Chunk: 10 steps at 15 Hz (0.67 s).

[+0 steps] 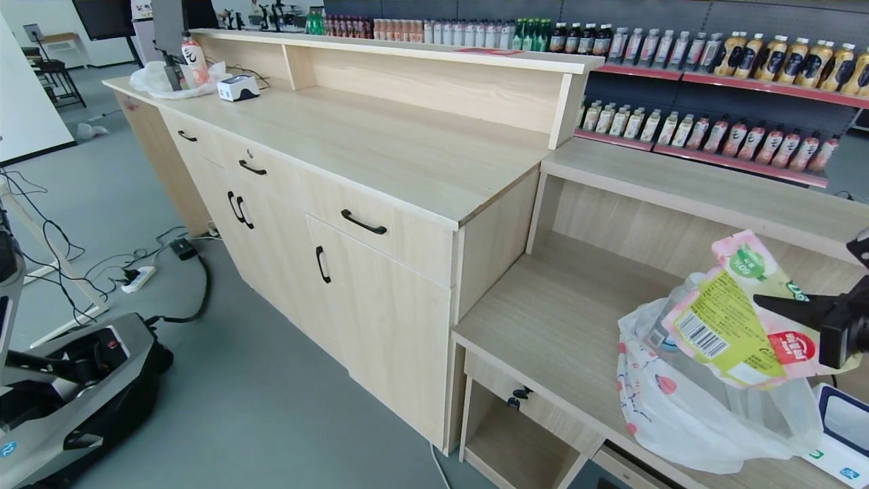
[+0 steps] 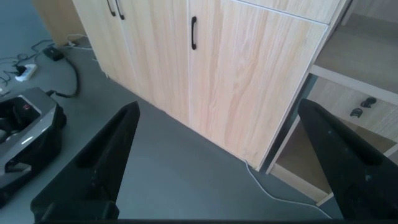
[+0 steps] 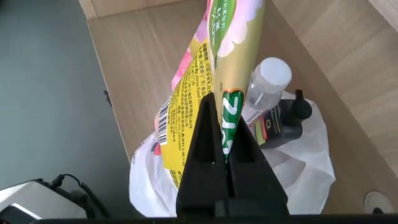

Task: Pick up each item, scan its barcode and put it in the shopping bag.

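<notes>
A pink and yellow-green snack packet [image 1: 730, 319] with a barcode hangs tilted over the white shopping bag [image 1: 679, 414] on the low counter shelf [image 1: 557, 319]. My right gripper [image 1: 767, 302] is shut on the packet's edge, with the same grip [image 3: 219, 109] on the packet [image 3: 186, 106] showing in the right wrist view. Inside the bag [image 3: 152, 180] stand a clear-capped bottle [image 3: 272, 73] and a dark bottle [image 3: 283, 121]. My left gripper [image 2: 217, 162] hangs open over the grey floor in front of the cabinet doors [image 2: 249, 68], holding nothing.
A small white device [image 1: 237, 87] sits at the far end of the tall counter [image 1: 380, 146], beside another plastic bag with a bottle [image 1: 193, 58]. A white and blue device [image 1: 842, 424] lies right of the shopping bag. Drink shelves [image 1: 706, 129] line the back wall. Cables [image 1: 146, 272] cross the floor.
</notes>
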{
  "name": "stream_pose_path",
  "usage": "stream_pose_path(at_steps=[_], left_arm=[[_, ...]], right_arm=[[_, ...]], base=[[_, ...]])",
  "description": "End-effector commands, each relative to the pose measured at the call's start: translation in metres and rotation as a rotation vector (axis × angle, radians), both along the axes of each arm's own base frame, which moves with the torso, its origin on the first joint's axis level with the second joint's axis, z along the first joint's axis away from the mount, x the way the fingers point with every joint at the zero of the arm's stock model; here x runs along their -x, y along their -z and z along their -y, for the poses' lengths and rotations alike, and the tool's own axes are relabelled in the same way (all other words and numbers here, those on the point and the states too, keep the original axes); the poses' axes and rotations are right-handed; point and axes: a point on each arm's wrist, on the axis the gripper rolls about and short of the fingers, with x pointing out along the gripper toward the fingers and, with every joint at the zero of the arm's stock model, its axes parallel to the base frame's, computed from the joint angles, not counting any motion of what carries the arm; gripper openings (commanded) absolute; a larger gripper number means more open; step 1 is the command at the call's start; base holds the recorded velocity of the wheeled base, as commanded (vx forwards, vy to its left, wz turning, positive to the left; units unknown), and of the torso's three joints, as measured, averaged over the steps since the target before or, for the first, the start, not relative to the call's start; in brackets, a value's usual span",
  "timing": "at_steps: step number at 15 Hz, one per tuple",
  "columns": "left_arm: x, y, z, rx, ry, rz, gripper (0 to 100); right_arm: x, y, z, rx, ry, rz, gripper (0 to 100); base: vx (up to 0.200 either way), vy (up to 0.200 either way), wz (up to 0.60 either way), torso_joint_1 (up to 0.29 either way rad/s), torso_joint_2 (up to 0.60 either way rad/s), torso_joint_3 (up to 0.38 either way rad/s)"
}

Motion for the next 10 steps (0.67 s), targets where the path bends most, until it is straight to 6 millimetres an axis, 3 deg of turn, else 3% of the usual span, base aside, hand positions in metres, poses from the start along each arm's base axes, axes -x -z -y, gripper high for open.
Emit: stream_pose_path(at_steps=[1, 5, 10], left_arm=[[0.0, 0.0, 0.0, 0.0, 0.0, -0.001, 100], [0.0, 0.0, 0.0, 0.0, 0.0, -0.001, 100], [0.0, 0.0, 0.0, 0.0, 0.0, 0.0, 100]], right_arm=[[-0.036, 0.041, 0.015, 0.03, -0.026, -0.054, 0], [-0.058, 0.071, 0.025, 0.112, -0.063, -0.028, 0], [-0.06, 0.09, 0.027, 0.154, -0.095, -0.054, 0]], base=[[0.0, 0.0, 0.0, 0.0, 0.0, 0.0], [0.0, 0.0, 0.0, 0.0, 0.0, 0.0], [0.0, 0.0, 0.0, 0.0, 0.0, 0.0]])
